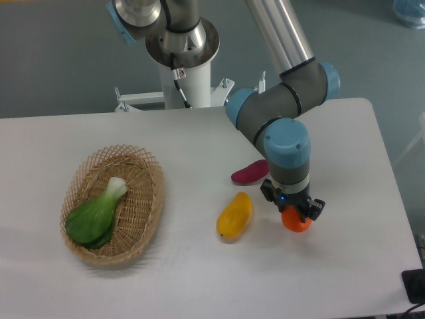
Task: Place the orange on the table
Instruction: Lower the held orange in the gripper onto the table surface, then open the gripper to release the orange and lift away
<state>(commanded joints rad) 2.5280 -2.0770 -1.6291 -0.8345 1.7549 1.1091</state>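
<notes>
One arm bent, wrist vertical | gripper [293, 214] jaws clamping orange [296, 222] | over table [199, 279]

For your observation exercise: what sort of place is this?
Probably a robotics lab: an arm bolted beside a bare white table, holding an orange among toy-like produce.

1 orange [296, 221], 1 mango [234, 216], 1 eggplant [250, 172], 1 basket [147, 219], 1 bok choy [96, 214]

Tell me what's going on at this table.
The arm's end effector is shut on the orange, holding it low over the white table, right of a yellow mango-like fruit and a purple vegetable. A wicker basket on the left holds a green bok choy.
</notes>
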